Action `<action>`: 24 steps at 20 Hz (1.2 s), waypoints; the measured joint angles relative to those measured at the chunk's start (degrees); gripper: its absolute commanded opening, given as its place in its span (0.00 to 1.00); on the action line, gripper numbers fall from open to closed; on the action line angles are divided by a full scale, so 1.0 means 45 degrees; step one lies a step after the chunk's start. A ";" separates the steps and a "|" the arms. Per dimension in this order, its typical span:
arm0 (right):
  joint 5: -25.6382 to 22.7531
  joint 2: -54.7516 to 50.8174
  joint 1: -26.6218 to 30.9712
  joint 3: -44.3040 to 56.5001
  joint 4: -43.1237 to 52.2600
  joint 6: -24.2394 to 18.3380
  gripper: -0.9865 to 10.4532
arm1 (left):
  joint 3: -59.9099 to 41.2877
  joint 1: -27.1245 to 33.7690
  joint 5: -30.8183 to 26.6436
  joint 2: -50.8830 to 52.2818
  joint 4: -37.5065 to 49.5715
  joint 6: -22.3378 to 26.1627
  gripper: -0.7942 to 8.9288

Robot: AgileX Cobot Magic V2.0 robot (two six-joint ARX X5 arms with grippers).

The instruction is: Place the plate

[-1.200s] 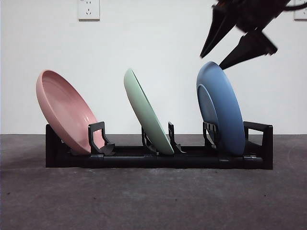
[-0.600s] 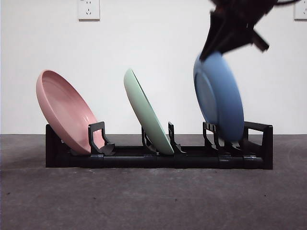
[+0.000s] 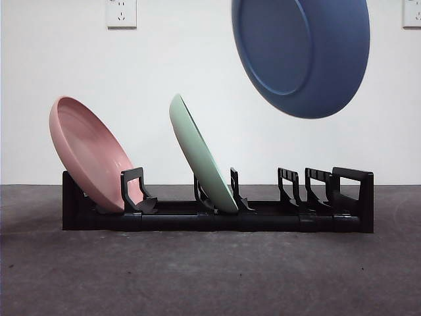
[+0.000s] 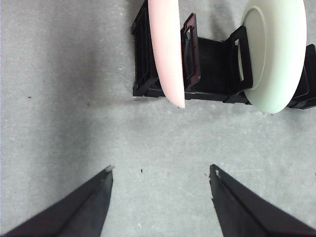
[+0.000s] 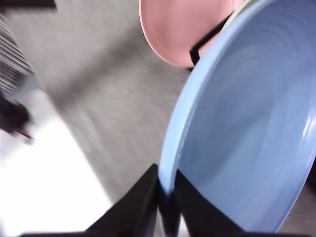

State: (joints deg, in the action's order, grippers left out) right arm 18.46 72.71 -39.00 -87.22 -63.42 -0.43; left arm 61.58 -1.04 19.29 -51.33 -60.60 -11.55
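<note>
Rack [image 3: 217, 217] with pink plate [image 3: 89, 151], green plate [image 3: 197, 155]

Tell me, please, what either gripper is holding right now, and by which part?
The right gripper holds the blue plate by its rim, clear above the rack. The left gripper holds nothing.

Blue plate [image 3: 300, 52] aloft, tilted, well clear of black rack [image 3: 217, 214] on grey table [image 3: 210, 276]. Pink plate [image 3: 89, 151] leaning in the left-end slot, green plate [image 3: 200, 155] in the middle. Right-end slots vacant. White wall behind, socket [image 3: 122, 12] near top edge.
</note>
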 measured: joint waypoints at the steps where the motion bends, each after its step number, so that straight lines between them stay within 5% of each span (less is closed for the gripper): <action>1: -0.1030 -0.0058 -0.0865 0.0146 0.0000 -0.0058 0.09 | 0.0000 0.0000 0.0000 0.0000 0.0005 0.0000 0.40; 4: -0.3512 -0.0053 -0.3701 0.0879 0.0189 -0.0039 0.09 | 0.0000 0.0000 -0.0005 0.0000 0.0180 0.0005 0.40; 11: -0.6178 -0.0053 -0.8000 0.3803 0.1569 0.1608 0.09 | 0.0000 0.0000 -0.0005 0.0000 0.0525 0.0010 0.40; 16: -0.6781 0.0495 -0.8544 0.6003 0.3560 0.2186 0.09 | 0.0000 0.0000 -0.0005 0.0000 0.0520 0.0010 0.40; 24: -0.7150 0.3376 -0.8315 0.6178 0.5586 0.2161 0.09 | 0.0000 0.0000 0.0000 0.0000 0.0520 0.0010 0.40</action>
State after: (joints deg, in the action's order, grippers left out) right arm -13.72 87.90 -76.42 -59.42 -38.28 9.30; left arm 61.58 -1.04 19.29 -51.33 -58.26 -11.51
